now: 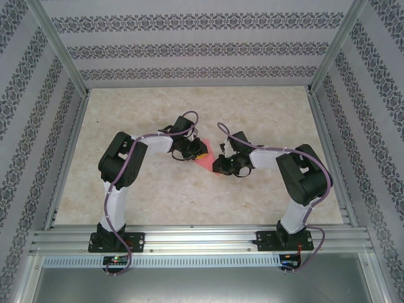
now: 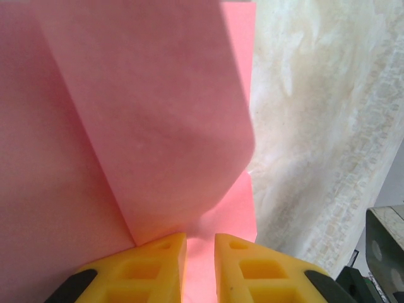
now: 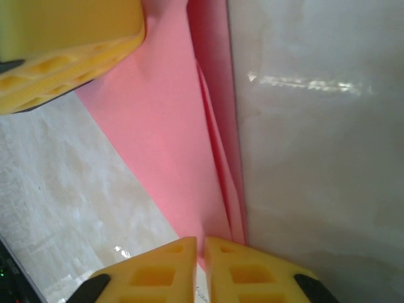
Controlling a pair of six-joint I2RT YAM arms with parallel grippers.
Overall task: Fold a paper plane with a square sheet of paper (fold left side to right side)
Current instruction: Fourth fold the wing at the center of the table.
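Folding step: likely left-to-right; a flap of the square sheet of paper (image 2: pixel 158 126) stands raised and curled, not yet creased.
Sheet: on the table (image 1: pixel 265 107), between the arms.
Right tool (image 3: pixel 202 247): clenched on the sheet's creased edge.
Left tool (image 2: pixel 199 243): narrow gap; grasp unclear.
Next: lay flap flat, press crease.

The square sheet of paper (image 1: pixel 204 160) is thin and pink-red, partly folded, and lies between the left gripper (image 1: pixel 197 151) and the right gripper (image 1: pixel 218 165), touching both. Seen from the left gripper (image 2: pixel 201 243), one flap (image 2: pixel 151 126) stands lifted and curls over the flat layer, its crease running diagonally down to just ahead of the left fingertip. At the right gripper (image 3: pixel 201 246), several stacked folded edges (image 3: pixel 218 151) run in a narrow line straight into the nearly closed fingertips, pinched there; the flat part (image 3: pixel 158 126) spreads to that gripper's left.
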